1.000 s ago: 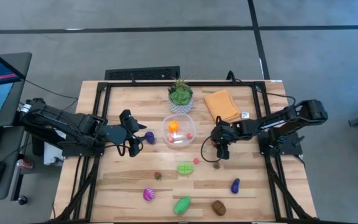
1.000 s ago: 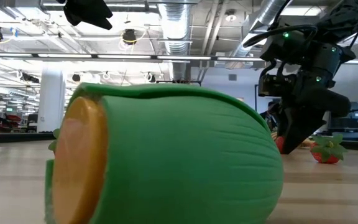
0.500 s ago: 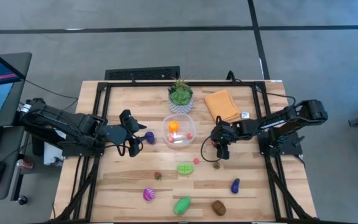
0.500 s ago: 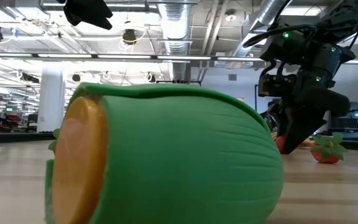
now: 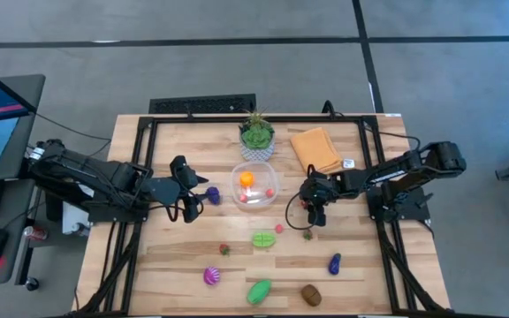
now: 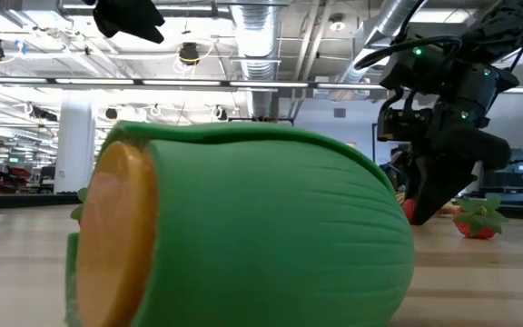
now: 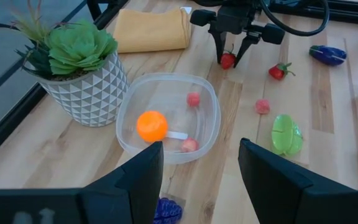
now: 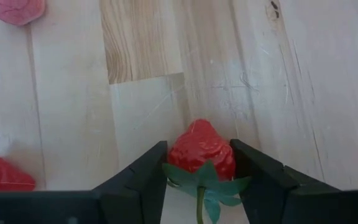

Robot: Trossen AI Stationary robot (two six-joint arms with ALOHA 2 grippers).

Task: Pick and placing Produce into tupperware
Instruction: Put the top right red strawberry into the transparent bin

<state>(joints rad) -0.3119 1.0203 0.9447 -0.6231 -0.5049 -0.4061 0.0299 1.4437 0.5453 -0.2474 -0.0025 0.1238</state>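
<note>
The clear tupperware point(image 5: 254, 187) stands mid-table and holds an orange ball point(image 7: 151, 125) and two small pink-red pieces. My right gripper point(image 5: 310, 217) stands to its right, pointing down, part open around a red strawberry point(image 8: 201, 151). My left gripper point(image 5: 189, 200) waits open to the left of the tupperware, above a purple toy point(image 5: 213, 194). More produce lies on the table: a second strawberry point(image 7: 279, 70), a pink piece point(image 7: 262, 106), a green half point(image 5: 263, 238), a purple eggplant point(image 5: 334, 263), a brown piece point(image 5: 310, 294) and a green toy point(image 6: 243, 227). My right gripper has the red strawberry's body point(image 8: 191, 146) between its two fingers point(image 8: 145, 171), one on each side. The fingers come from above, pointing down. The green leaf end point(image 8: 207, 180) points back toward the wrist. The berry is at table height point(image 7: 227, 60); whether it rests on the wood I cannot tell.
A green plant in a white pot point(image 5: 256, 137) and a folded orange cloth point(image 5: 316, 148) sit at the far side of the table. A purple-pink toy point(image 5: 210, 276) and a small reddish piece point(image 5: 224, 249) lie toward the near edge. Black frame rails run along both table sides.
</note>
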